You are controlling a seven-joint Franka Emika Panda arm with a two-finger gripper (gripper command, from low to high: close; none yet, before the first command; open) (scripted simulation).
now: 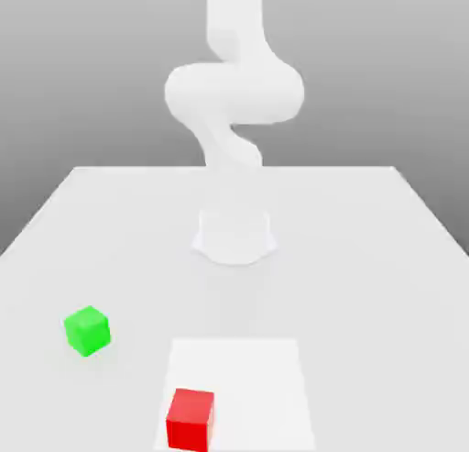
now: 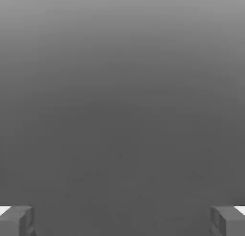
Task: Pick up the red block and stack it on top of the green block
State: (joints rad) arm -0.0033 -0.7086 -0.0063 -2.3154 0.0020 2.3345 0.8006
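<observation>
Tabletop (image 1: 385, 258): pale, flat surface carrying both blocks and the arm's base.
Arm (image 1: 234, 93): white, rising from a round base at the middle of the tabletop, bending overhead.
Red block (image 1: 190, 419): rests on the tabletop, on the near side of the arm's base, a little toward the exterior view's left of it; it sits at the corner of a lighter square patch (image 1: 247, 377).
Green block (image 1: 87, 330): rests on the tabletop, farther toward the exterior view's left of the arm's base than the red block, and apart from the red block.
Tool (image 2: 122, 220): spread wide, both grey fingertips (image 2: 16, 220) far apart with nothing between them, over plain grey ground.
</observation>
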